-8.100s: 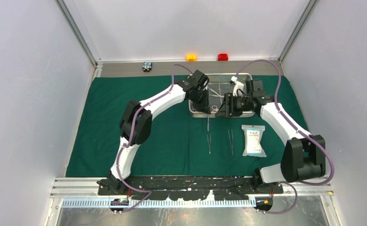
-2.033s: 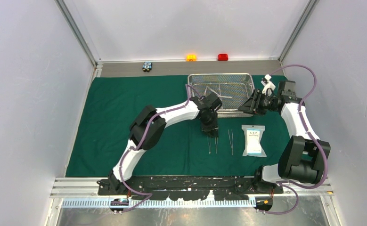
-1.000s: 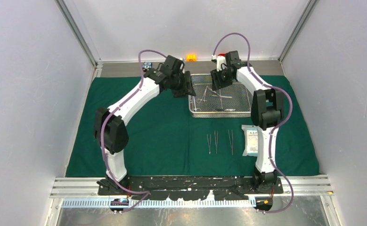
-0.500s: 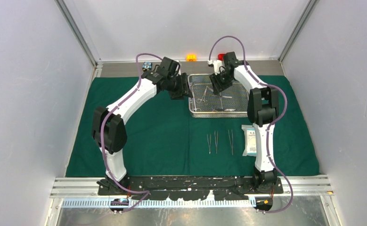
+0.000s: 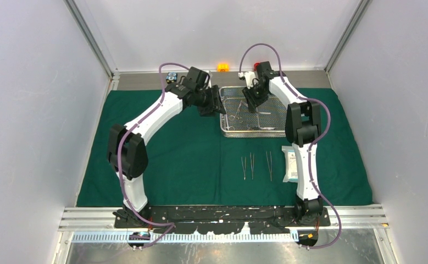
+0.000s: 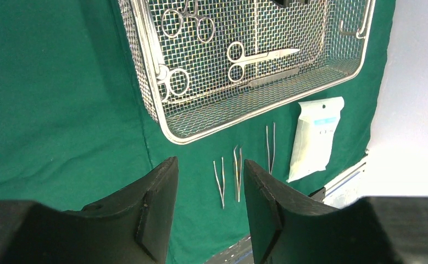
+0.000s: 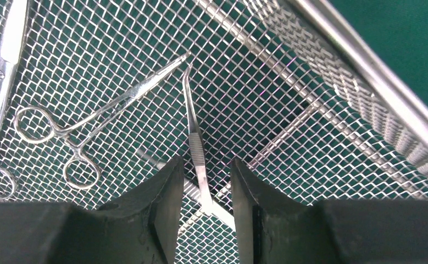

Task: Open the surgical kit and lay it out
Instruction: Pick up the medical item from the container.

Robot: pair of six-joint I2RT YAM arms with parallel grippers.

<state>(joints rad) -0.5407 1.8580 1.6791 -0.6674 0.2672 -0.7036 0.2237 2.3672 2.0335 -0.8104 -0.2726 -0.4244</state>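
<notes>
Risks snagging the wire mesh of the tray point(image 6: 200, 118) if closed too low with the right gripper point(image 7: 205, 165), now poised with jaws apart on either side of the curved tweezers point(image 7: 192, 118) and not yet pinching. Risks a swing or a slip on lifting too, from gripping slim steel close to its broad end, far from its balance. Might also drag the ring-handled clamp point(image 7: 129, 93) along, given two tips lying just beside each other, perhaps touching; hard to tell against the mesh.

Lies flat on the mesh floor, in the far half of the tray, itself standing on the green cloth point(image 5: 173, 154) spread over the bench. Runs lengthwise away from the wrist camera, broad end between the fingers, curved tip pointing away toward the clamp's nose.

Hovers off the tray's left side with the left gripper point(image 6: 209, 165), jaws apart, holding nothing. Already laid out on the cloth, near side of the tray: three slim tweezers point(image 6: 237, 170) and a white packet point(image 6: 315, 137).
</notes>
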